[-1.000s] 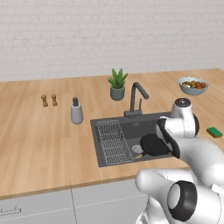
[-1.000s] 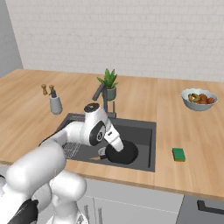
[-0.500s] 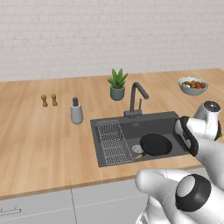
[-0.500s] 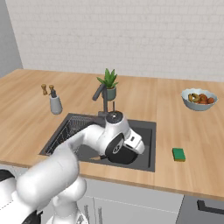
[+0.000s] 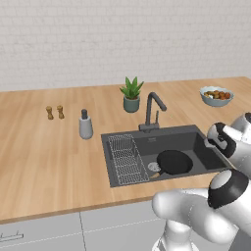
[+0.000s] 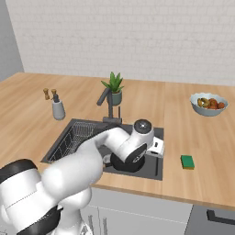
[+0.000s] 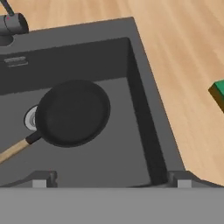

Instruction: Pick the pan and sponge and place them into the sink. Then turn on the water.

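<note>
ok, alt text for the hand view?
Looking down into the sink: the pan lies flat on its floor, partly over the drain, handle toward the lower left. The open gripper hangs above the basin's right part, and the sponge sits on the counter at the right edge.

Pan (image 7: 72, 112) in sink (image 7: 140, 83) beside rack (image 5: 125, 157), sponge (image 6: 187, 161) on counter right

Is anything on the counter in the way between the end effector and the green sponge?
Nothing visible is. The end effector hangs open over the sink's right rim, and only bare wooden counter separates it from the sponge.
</note>
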